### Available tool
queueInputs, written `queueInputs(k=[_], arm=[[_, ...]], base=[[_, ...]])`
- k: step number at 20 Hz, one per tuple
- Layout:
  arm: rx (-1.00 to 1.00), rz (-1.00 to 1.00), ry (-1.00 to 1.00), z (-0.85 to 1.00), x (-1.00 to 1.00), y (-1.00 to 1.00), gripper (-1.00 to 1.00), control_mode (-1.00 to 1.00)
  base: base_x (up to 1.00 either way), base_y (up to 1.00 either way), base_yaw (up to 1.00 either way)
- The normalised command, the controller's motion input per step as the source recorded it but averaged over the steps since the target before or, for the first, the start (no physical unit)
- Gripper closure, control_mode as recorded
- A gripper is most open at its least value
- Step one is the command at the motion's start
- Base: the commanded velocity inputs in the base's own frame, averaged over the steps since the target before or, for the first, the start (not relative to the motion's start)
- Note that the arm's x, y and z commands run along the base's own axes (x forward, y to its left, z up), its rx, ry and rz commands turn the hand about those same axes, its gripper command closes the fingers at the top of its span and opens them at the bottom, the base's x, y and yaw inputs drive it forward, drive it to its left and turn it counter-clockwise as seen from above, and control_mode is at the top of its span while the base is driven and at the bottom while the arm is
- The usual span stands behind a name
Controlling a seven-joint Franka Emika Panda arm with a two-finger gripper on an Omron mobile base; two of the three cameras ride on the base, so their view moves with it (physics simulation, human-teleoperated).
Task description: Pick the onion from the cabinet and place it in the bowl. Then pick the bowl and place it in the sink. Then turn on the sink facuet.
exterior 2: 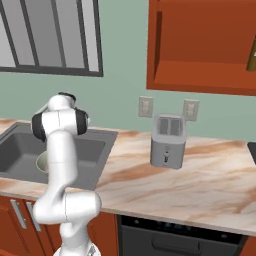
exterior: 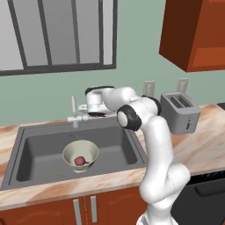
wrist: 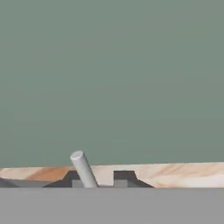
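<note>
With the onion [exterior: 80, 161] in the sunken bowl [exterior: 70, 151], the narrowly parted, empty gripper [wrist: 99, 179] must nudge the faucet handle [wrist: 83, 168] just beside its fingertip.

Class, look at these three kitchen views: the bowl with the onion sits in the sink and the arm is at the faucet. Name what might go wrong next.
1. In the hand view the end effector has a faucet handle near one fingertip, not centred; a push may slip off.
2. The bowl holding the onion sits in the sink near the faucet, so water may splash.
</note>
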Motion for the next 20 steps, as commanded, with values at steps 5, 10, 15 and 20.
queueInputs(k=[5,10,15,20], arm=[[0.17,-0.07,0.22,-0.04,-0.17,-0.84,1.0,-1.0],[0.14,-0.09,0.21,-0.11,-0.23,-0.88,1.0,-1.0],[0.14,-0.11,0.2,-0.06,-0.11,-0.87,1.0,-1.0],[0.12,-0.13,0.2,0.0,0.0,-0.75,1.0,-1.0]], base=[[0.0,0.0,0.0],[0.0,0.0,0.0],[0.0,0.0,0.0],[0.0,0.0,0.0]])
